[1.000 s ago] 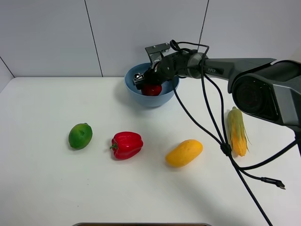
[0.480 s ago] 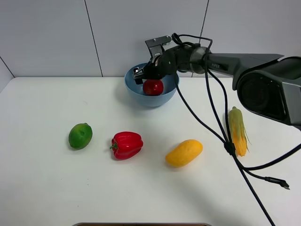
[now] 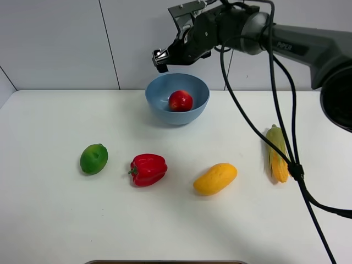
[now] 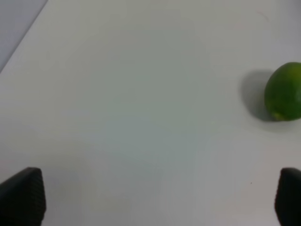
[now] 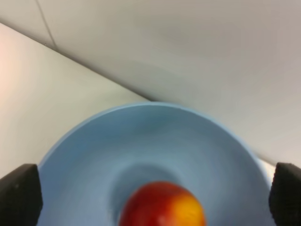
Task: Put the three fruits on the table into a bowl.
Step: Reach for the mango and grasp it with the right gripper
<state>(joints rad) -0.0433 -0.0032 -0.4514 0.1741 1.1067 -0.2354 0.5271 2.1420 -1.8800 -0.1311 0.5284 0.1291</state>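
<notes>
The red peach-like fruit (image 3: 180,100) lies inside the light-blue bowl (image 3: 159,104) at the back of the white table (image 3: 55,220). My right gripper (image 3: 161,55) hangs open and empty above the bowl's far left rim; its wrist view looks down on the bowl (image 5: 89,155) and the fruit (image 5: 162,205). The green lime (image 3: 94,158) lies at the left and the yellow-orange mango (image 3: 215,178) at the front middle. My left gripper (image 4: 154,197) is open and empty over bare table, with the lime (image 4: 283,92) off to one side. The left arm is out of the exterior high view.
A red bell pepper (image 3: 148,169) lies between the lime and the mango. A corn cob (image 3: 278,153) lies at the right. Black cables (image 3: 258,148) hang from the right arm over the table's right half.
My right gripper has let go of the red fruit, which now rests in the bowl, and has risen up and away from the bowl. Nothing else moved.
</notes>
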